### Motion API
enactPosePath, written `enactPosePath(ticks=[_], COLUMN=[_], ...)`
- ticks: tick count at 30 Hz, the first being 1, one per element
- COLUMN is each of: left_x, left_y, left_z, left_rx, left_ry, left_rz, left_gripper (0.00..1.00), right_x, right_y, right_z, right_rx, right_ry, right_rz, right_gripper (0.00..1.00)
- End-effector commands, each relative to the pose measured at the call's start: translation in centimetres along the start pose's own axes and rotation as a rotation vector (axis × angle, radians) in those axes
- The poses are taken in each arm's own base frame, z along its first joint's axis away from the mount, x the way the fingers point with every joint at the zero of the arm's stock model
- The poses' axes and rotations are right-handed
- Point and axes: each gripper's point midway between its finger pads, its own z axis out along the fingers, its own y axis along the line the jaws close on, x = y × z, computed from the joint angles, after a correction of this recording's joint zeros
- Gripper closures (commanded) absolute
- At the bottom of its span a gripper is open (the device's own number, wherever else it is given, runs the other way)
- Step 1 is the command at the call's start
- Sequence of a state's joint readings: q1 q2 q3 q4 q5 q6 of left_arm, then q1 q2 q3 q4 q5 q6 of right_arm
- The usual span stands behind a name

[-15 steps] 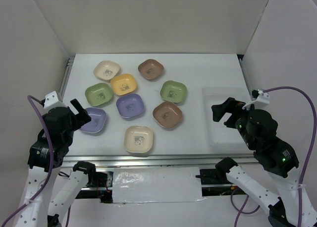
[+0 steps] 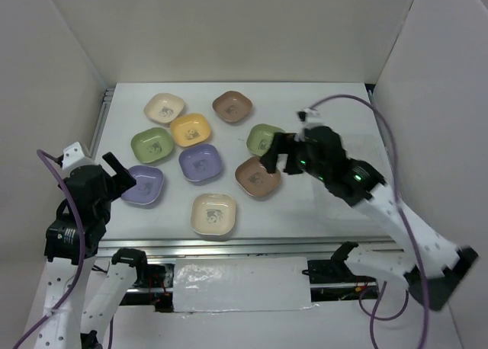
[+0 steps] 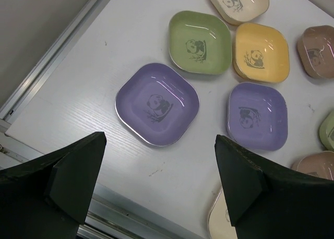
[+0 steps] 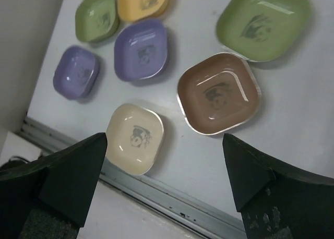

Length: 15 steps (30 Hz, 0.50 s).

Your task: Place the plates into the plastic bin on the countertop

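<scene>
Nine small rounded-square plates (image 2: 200,163) in cream, brown, yellow, green and lavender lie spread over the white table (image 2: 320,105). The right jaws hang wide and empty above the near brown plate (image 4: 219,94). The left jaws, equally wide and empty, hover over the near lavender plate (image 3: 157,103).

We see a white desk (image 2: 328,105) with a metal rail (image 2: 103,120) along its left edge, and nine small plates lie flat on it, gathered in the left and middle of the top view. Toward the top are the upper cream plate (image 2: 165,107) and upper brown plate (image 2: 232,106), with the yellow plate (image 2: 190,129) below and between them, the left green plate (image 2: 152,144) just beside it, and the right green plate (image 2: 255,139) partly hidden. Lower down lie the middle lavender plate (image 2: 200,163), the left lavender plate (image 2: 145,185), the lower brown plate (image 2: 257,176), and, nearest the bottom edge, the lower cream plate (image 2: 213,214).
</scene>
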<state>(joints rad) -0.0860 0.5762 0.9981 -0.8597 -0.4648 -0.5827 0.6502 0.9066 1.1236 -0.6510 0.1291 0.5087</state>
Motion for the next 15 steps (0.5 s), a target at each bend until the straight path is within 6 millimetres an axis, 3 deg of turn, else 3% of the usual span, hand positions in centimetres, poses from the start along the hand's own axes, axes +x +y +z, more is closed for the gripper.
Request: enactPosePath(ticks=[1, 2, 3, 4, 5, 6, 7, 8, 9, 10, 11, 12, 14, 15], left_x=[-1.0, -1.0, -1.0, -0.9, -0.9, -0.9, -0.8, -0.8, -0.7, -0.6, -0.7, -0.7, -0.5, -0.4], left_y=[-0.5, -0.5, -0.5, -0.6, -0.5, -0.6, -0.6, -0.7, -0.8, -0.9, -0.9, -1.0, -1.2, -1.2], left_z=[-0.1, -0.2, -0.2, -0.1, 0.0, 0.1, 0.2, 0.2, 0.3, 0.3, 0.3, 0.3, 0.4, 0.4], left_rx=[0.029, 0.032, 0.035, 0.035, 0.032, 0.031, 0.033, 0.035, 0.039, 0.043, 0.044, 0.047, 0.054, 0.056], left_ry=[-0.046, -0.049, -0.051, -0.045, -0.042, -0.040, -0.036, -0.032, -0.029, -0.025, -0.026, -0.028, -0.020, -0.015], left_rz=[-0.027, -0.028, -0.028, -0.025, -0.023, -0.022, -0.020, -0.016, -0.014, -0.010, -0.009, -0.012, -0.003, 0.000], left_gripper=[0.01, 0.01, 0.01, 0.01, 0.01, 0.01, 0.01, 0.01, 0.01, 0.01, 0.01, 0.01, 0.01, 0.01], right_x=[-0.5, -0.4, 2.0, 1.0, 3.4, 4.0, 2.9, 5.5, 6.0, 4.8, 7.1, 6.4, 8.3, 7.9], right_y=[6.3, 7.1, 7.3, 8.4, 7.9, 8.0, 8.9, 7.9, 7.5, 8.4, 7.2, 7.8, 7.0, 7.2], right_z=[5.5, 6.8, 10.1, 11.2, 14.5, 15.9, 17.1, 20.0, 21.4, 22.5, 24.6, 25.6, 28.1, 28.9], right_rx=[-0.150, -0.160, -0.125, -0.126, -0.087, -0.066, -0.069, -0.020, 0.005, -0.003, 0.032, 0.019, 0.027, 0.020], right_ry=[0.034, 0.045, 0.129, 0.121, 0.196, 0.219, 0.201, 0.272, 0.291, 0.272, 0.335, 0.323, 0.363, 0.355], right_rz=[-0.051, -0.068, -0.097, -0.103, -0.148, -0.165, -0.183, -0.206, -0.212, -0.215, -0.227, -0.220, -0.223, -0.219], right_gripper=[0.00, 0.00, 0.00, 0.00, 0.00, 0.01, 0.02, 0.02, 0.03, 0.04, 0.05, 0.08, 0.11, 0.13])
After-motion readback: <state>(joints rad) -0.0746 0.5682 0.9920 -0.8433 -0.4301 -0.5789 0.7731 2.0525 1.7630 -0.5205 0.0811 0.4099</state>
